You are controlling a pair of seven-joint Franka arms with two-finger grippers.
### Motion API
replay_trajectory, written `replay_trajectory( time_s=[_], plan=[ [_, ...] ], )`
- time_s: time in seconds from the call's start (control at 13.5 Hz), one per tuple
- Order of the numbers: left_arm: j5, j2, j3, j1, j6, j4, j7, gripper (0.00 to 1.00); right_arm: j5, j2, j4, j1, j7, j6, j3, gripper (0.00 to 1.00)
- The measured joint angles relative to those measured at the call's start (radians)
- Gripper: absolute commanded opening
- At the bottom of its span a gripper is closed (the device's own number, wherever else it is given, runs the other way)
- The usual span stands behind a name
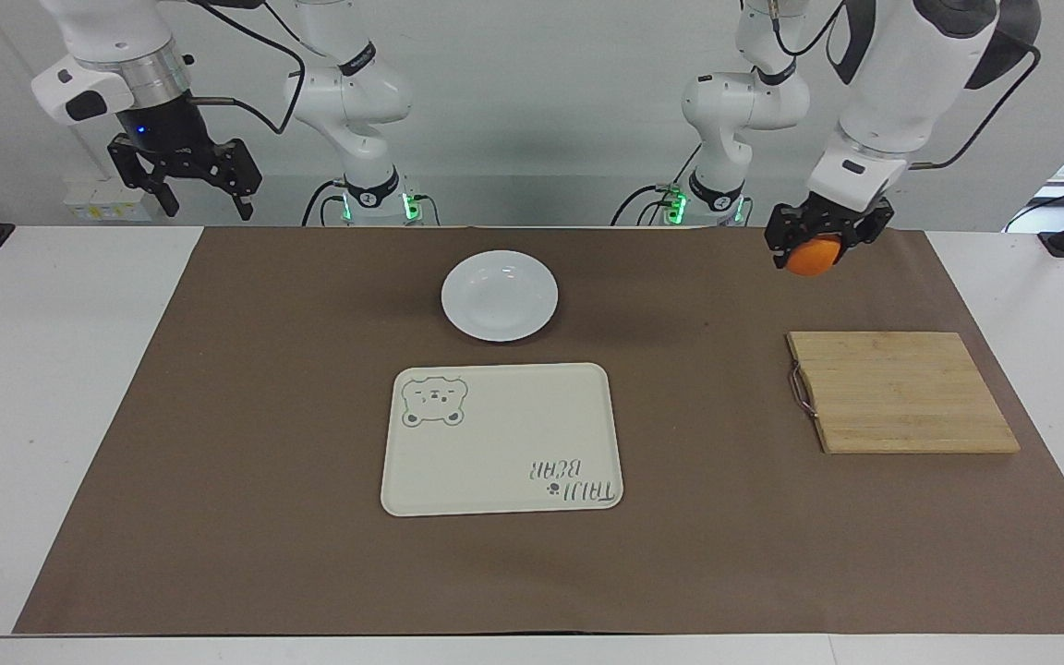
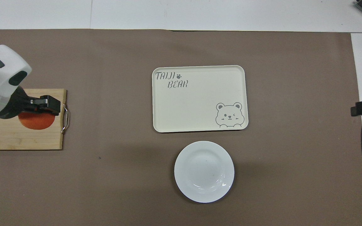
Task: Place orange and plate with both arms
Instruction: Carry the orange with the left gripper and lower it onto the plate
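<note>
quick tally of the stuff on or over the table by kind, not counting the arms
orange: 1, held up in the left gripper
plate: 1
tray: 1
cutting board: 1
brown mat: 1
total: 5

**Two high cameras, half a turn apart**

One looks from across the tabletop [image 1: 61, 388] toward the robots' bases. The other looks steeply down from their end. Both stand well back and share the brown mat [image 1: 698, 517] [image 2: 112, 182].
</note>
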Motion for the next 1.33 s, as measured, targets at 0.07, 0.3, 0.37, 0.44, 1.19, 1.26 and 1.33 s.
replay_trajectory(
  time_s=[0.07, 0.3, 0.37, 0.44, 1.19, 1.26, 1.33],
  plan=[
    [-0.002, -0.002, -0.001, -0.040, 0.000, -0.003, -0.020, 0.00, 0.000, 0.000, 0.000, 0.000, 0.000, 0.000, -0.002, 1.00],
    [-0.004, -0.006, -0.003, -0.156, 0.001, -0.025, -0.049, 0.00, 0.000, 0.000, 0.000, 0.000, 0.000, 0.000, -0.005, 1.00],
    [-0.007, -0.007, -0.003, -0.193, 0.011, -0.044, -0.059, 0.00, 0.000, 0.000, 0.000, 0.000, 0.000, 0.000, -0.005, 1.00],
    [-0.016, -0.007, -0.004, -0.222, 0.038, -0.069, -0.069, 0.00, 0.000, 0.000, 0.000, 0.000, 0.000, 0.000, -0.005, 1.00],
    [-0.046, 0.124, -0.003, -0.495, 0.488, -0.327, -0.116, 0.00, 0.000, 0.000, -0.002, -0.003, 0.000, 0.000, -0.011, 1.00],
    [-0.046, 0.163, -0.003, -0.515, 0.528, -0.328, -0.118, 0.00, 0.000, 0.000, -0.002, -0.003, 0.000, 0.000, -0.011, 1.00],
    [-0.046, 0.195, -0.003, -0.532, 0.565, -0.327, -0.122, 0.00, 0.000, 0.000, -0.002, -0.003, 0.000, 0.000, -0.011, 1.00]
  ],
)
